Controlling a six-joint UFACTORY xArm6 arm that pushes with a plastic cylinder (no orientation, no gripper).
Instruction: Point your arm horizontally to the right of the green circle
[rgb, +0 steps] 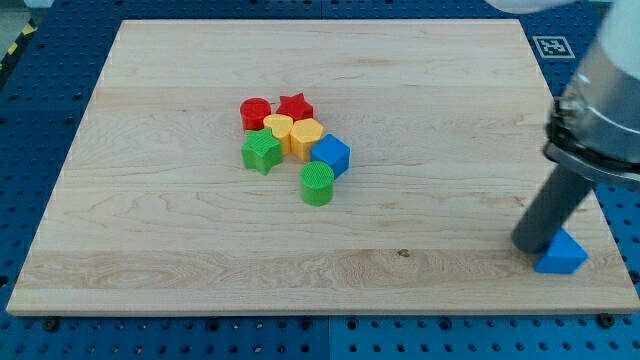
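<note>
In the camera view, the green circle (317, 184), a short upright cylinder, stands on the wooden worktop (150, 220) a little toward the view's left of the board's centre. It is the lowest piece of a tight cluster: just above it and slightly to its right sits the blue cube (331, 156), touching or nearly touching it. Up and to the left of the green circle lies the green star (261, 152), and between the star and the cube are the yellow heart (279, 127) and an orange-yellow block (306, 136) whose shape I cannot make out clearly. Farther above the green circle are the red circle (255, 112) and the red star (294, 106). Well apart to the right of the green circle, and somewhat lower, near the board's bottom right corner, my tip (530, 247) rests on the worktop, touching or just beside a blue triangle (561, 254) that lies on its right. The arm carries no hand, only the dark rod.
</note>
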